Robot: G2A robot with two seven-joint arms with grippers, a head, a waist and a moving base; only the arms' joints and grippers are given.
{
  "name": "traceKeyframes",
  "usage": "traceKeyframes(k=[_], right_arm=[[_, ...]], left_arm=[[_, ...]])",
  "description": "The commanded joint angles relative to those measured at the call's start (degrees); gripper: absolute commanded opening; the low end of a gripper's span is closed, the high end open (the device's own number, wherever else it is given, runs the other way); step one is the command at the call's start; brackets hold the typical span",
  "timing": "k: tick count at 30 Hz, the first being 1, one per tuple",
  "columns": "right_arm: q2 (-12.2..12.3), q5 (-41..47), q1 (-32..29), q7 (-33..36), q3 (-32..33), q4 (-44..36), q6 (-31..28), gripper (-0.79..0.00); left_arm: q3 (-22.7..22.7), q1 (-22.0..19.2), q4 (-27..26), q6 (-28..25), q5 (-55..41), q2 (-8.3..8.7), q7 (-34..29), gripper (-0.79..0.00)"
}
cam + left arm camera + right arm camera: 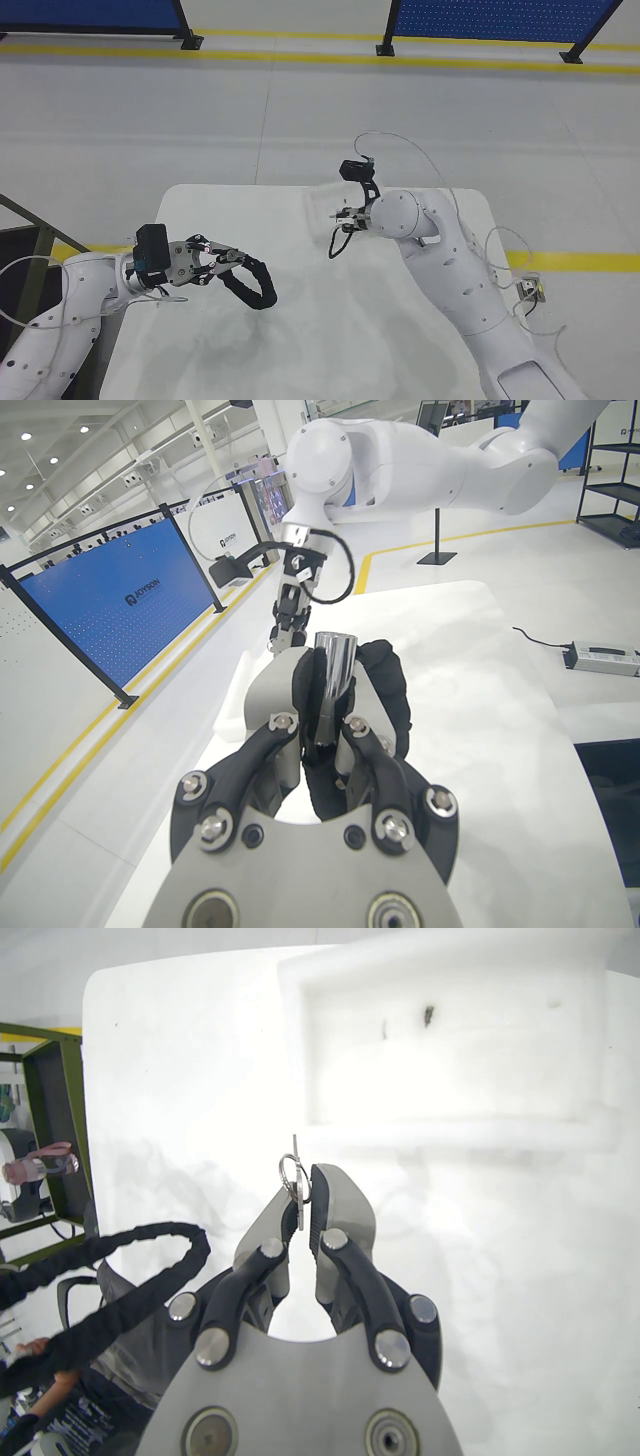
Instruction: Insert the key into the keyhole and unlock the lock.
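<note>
The lock is a chrome cylinder [336,665] with a thick black sleeved cable loop [258,288]. My left gripper [325,685] is shut on the cylinder and holds it above the table's left side [230,262], with the cylinder's open end facing up. My right gripper [301,1200] is shut on a small flat silver key [300,1215] that carries a wire ring [287,1170]. In the top view it hovers near the table's far middle [337,215], a good gap away from the lock. The left wrist view shows it beyond the cylinder [286,635].
A shallow white foam tray [450,1128] lies on the white table [300,340] under and beyond the right gripper. A black sleeved cable loop [150,1248] hangs beside the right wrist. A green-framed stand [50,1078] sits past the table's left edge.
</note>
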Motion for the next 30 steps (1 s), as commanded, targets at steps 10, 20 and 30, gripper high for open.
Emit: traceKeyframes(k=[10,20,30], right_arm=[[2.8,7.0,-12.2,7.1,10.6,-21.3,-10.4,-0.785],[3.9,16.3,-18.8,7.2,17.1,-31.1,-10.7,-0.785],[3.9,16.3,-18.8,7.2,17.1,-31.1,-10.7,-0.785]], left_arm=[[0.0,0.0,0.0,0.0,0.0,0.00,0.0,-0.785],[0.0,0.0,0.0,0.0,0.0,0.00,0.0,-0.785],[0.0,0.0,0.0,0.0,0.0,0.00,0.0,-0.785]])
